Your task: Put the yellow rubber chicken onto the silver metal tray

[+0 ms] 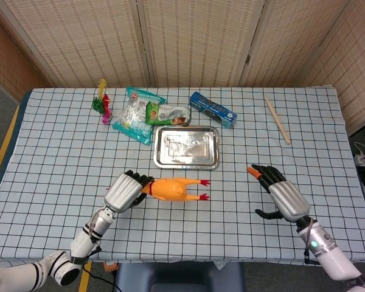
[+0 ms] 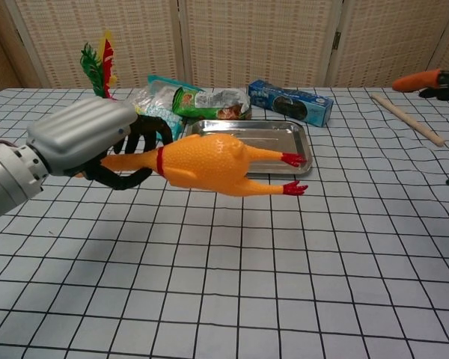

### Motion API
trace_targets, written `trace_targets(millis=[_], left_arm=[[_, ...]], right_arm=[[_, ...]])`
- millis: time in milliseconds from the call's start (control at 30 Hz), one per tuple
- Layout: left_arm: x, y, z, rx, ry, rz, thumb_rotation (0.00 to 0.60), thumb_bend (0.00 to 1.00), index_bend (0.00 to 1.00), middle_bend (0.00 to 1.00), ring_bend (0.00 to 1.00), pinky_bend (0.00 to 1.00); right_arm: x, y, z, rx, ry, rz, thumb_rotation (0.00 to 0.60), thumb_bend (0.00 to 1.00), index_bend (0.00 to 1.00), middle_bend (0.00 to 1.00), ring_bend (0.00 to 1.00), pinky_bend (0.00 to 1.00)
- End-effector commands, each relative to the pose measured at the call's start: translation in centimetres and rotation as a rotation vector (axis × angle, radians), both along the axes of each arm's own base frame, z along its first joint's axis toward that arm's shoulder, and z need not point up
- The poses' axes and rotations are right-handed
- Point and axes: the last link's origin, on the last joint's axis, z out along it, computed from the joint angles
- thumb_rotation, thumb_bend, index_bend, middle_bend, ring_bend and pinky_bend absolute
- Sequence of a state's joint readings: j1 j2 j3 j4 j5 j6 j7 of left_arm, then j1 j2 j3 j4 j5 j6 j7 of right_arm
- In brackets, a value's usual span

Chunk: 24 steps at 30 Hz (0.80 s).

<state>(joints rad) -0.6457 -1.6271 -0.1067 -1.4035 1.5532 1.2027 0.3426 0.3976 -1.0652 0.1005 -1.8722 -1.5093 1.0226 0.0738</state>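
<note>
My left hand (image 1: pixel 125 190) (image 2: pixel 90 140) grips the yellow rubber chicken (image 1: pixel 171 189) (image 2: pixel 209 163) by its neck and holds it above the table, body level, red feet pointing right. The silver metal tray (image 1: pixel 187 146) (image 2: pixel 248 127) lies just beyond the chicken, with nothing in it. My right hand (image 1: pixel 281 194) hovers over the table to the right of the chicken, fingers spread and holding nothing; in the chest view only its fingertips (image 2: pixel 426 79) show at the right edge.
Behind the tray lie snack bags (image 1: pixel 146 113), a blue box (image 1: pixel 213 109) and a feather toy (image 1: pixel 102 102). A wooden stick (image 1: pixel 277 119) lies at the far right.
</note>
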Motion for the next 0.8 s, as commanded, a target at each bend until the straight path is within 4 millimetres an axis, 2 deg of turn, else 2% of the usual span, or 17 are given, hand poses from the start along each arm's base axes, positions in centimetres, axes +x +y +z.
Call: trace_targets(millis=[33,233,467,567,600,633,667,800], left_arm=[[0.6,0.0,0.4,0.008,0.003,0.002,0.6,0.6,0.85,0.8,0.57,0.53],[1.1,0.3,0.9,0.01,0.003,0.019,0.6,0.6,0.85,0.8,0.58,0.54],[1.7,0.2,1.1,0.021,-0.009,0.024,0.6,0.59,0.85,0.8,0.58,0.54],[2.0,0.1,1.2,0.02,-0.011,0.022,0.6,0.59,0.85,0.8,0.58,0.54],[2.0,0.0,1.3,0.021,-0.009,0.019,0.6,0.59,0.85,0.8,0.58,0.54],[2.0,-0.1,1.3,0.021,-0.008,0.017,0.6,0.59,0.85,0.8,0.58,0.54],[2.0,-0.2,1.4,0.021,-0.005,0.015,0.6,0.59,0.85,0.8,0.58,0.54],[2.1,-0.5,1.6,0.019,-0.003,0.004,0.6,0.59,0.85,0.8,0.58,0.54]], right_arm=[[7.0,-2.3,-2.6,0.157,-0.071,0.058,0.6,0.16,0.0,0.0,0.0,0.0],[11.8,-4.3,-6.8,0.259,-0.113,0.055,0.6,0.16,0.0,0.0,0.0,0.0],[15.1,-6.2,-11.0,0.239,-0.11,0.043,0.6,0.16,0.0,0.0,0.0,0.0],[15.9,-6.9,-12.0,0.202,-0.105,0.032,0.6,0.16,0.0,0.0,0.0,0.0],[16.0,-7.0,-12.1,0.186,-0.102,0.033,0.6,0.16,0.01,0.02,0.0,0.04],[16.1,-7.1,-12.3,0.171,-0.1,0.032,0.6,0.16,0.06,0.07,0.03,0.11],[16.2,-7.1,-12.3,0.153,-0.093,0.034,0.6,0.17,0.15,0.14,0.09,0.23],[16.3,-7.1,-12.4,0.078,-0.07,0.055,0.6,0.25,0.59,0.45,0.49,0.74]])
